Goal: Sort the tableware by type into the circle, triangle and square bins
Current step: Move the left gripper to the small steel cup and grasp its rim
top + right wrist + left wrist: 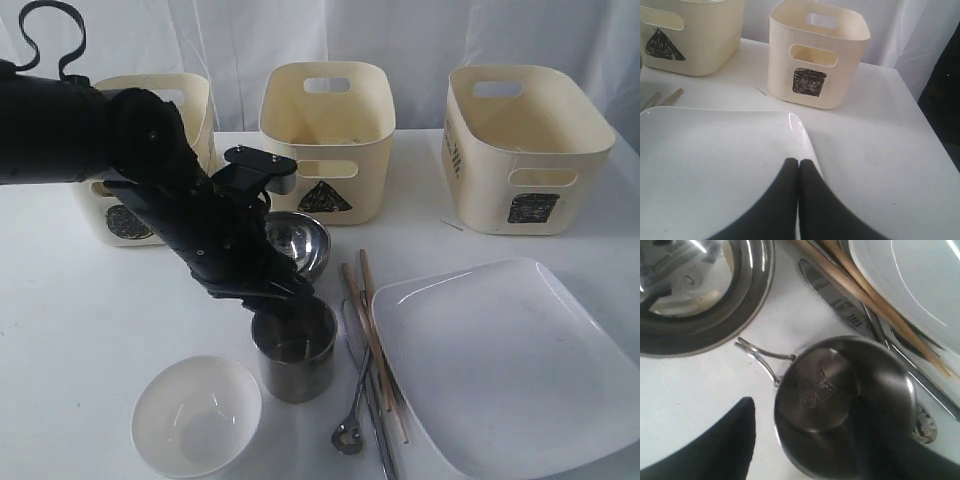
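My left pincer point(288, 300) is hovering with its fingers spread apart just over the handled steel mug point(295, 365) standing on the white surface point(80, 330). Behind it, the round steel bowl point(298, 243) is sitting. My right pincer point(799, 167), fingers pressed together, is hovering short of the large white square plate point(715, 160).

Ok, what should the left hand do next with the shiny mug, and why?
Probably close on the steel mug at its rim. The left hand hangs open right over it, with one finger beside the mug and the other over its mouth. Nothing looks gripped yet.
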Motion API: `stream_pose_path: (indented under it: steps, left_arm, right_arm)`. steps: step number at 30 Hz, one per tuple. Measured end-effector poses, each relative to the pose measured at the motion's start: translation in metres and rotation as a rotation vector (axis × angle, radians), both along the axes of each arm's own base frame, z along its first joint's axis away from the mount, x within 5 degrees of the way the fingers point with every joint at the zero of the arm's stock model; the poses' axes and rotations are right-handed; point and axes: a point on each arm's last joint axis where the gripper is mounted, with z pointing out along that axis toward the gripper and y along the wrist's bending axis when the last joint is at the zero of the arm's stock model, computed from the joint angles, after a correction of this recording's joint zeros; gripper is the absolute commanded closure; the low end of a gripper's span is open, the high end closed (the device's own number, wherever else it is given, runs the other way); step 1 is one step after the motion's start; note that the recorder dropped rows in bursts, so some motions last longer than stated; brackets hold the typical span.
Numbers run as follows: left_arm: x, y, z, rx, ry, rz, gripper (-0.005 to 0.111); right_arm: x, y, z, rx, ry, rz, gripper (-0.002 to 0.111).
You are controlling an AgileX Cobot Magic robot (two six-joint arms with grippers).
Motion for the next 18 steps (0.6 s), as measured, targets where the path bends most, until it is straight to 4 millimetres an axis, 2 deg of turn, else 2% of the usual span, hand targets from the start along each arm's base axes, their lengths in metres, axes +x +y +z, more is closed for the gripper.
stream_pose_path:
  steps: [10, 18]
  left_arm:
    - [0.000, -0.002, -0.014, 0.027, 0.068, -0.002, 0.048]
    - [0.002, -0.004, -0.034, 0.066, 0.124, -0.004, 0.048]
  right_arm:
    - [0.000, 0.000, 0.000, 0.000, 0.000, 0.000, 0.108]
    - [0.000, 0.000, 0.000, 0.000, 0.000, 0.000, 0.108]
